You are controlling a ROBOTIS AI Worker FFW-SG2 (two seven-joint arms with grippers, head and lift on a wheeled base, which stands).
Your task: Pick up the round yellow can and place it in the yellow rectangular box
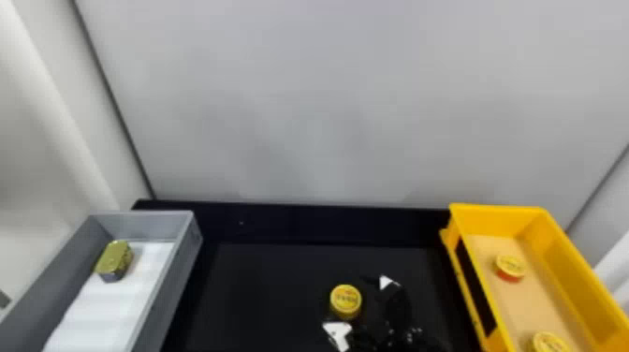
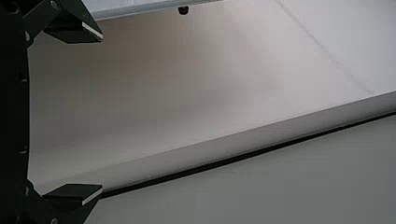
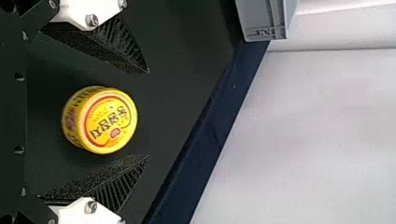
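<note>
Standing open, the right tool (image 1: 350,296) seemingly straddles the can (image 3: 108,122).

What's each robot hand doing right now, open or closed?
Left hand: open, empty.
Right hand: open, not gripping the yellow can.

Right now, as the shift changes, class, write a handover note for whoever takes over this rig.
Left gripper: open, empty.
Right gripper: open, one finger on either side of the round yellow can, not touching it.
Can: on the black table.
Done: right gripper lined up; two round cans already in the yellow rectangular box.
To do: grip, lift, place it there.
</note>
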